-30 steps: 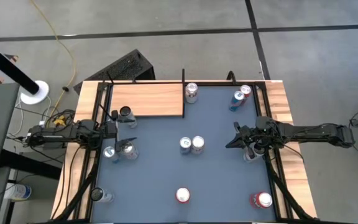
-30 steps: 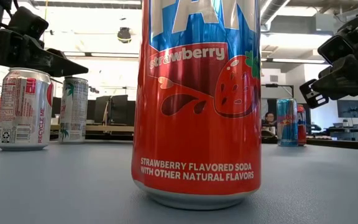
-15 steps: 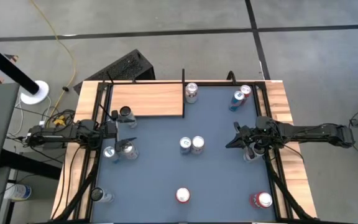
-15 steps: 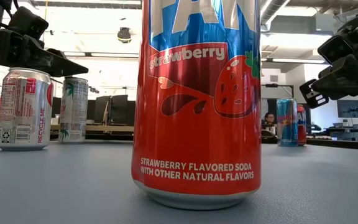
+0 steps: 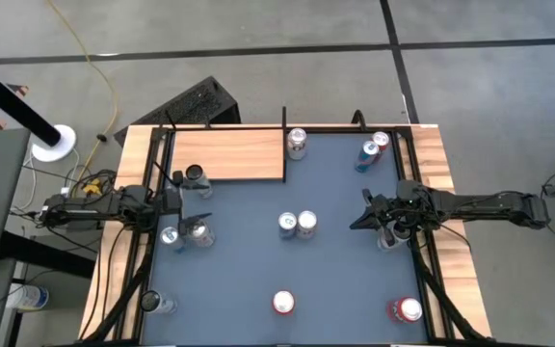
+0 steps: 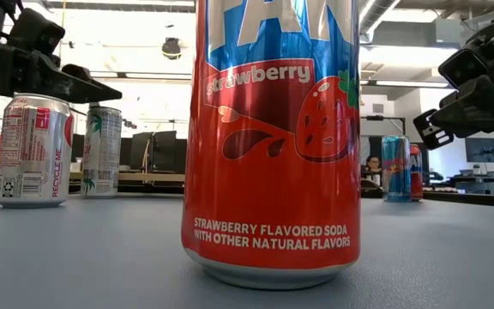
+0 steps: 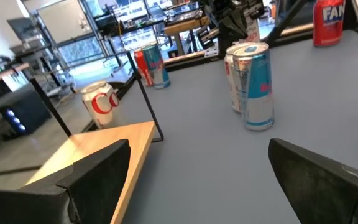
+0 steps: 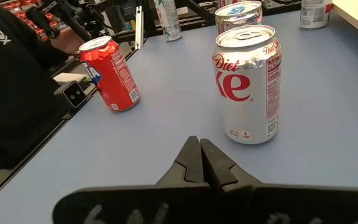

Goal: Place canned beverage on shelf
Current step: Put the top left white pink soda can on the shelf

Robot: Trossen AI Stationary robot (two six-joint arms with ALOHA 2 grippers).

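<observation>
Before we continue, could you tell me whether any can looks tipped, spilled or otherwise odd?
Nothing stands out. Every can visible stands upright on the blue tabletop, including the centre pair, with no spill. The shelf holds no can yet.

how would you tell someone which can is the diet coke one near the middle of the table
Start at the blue table and find the two cans standing side by side at its centre. The Diet Coke can is the one nearer the right arm, silver with red lettering; its neighbour is a slim silver and blue can.
</observation>
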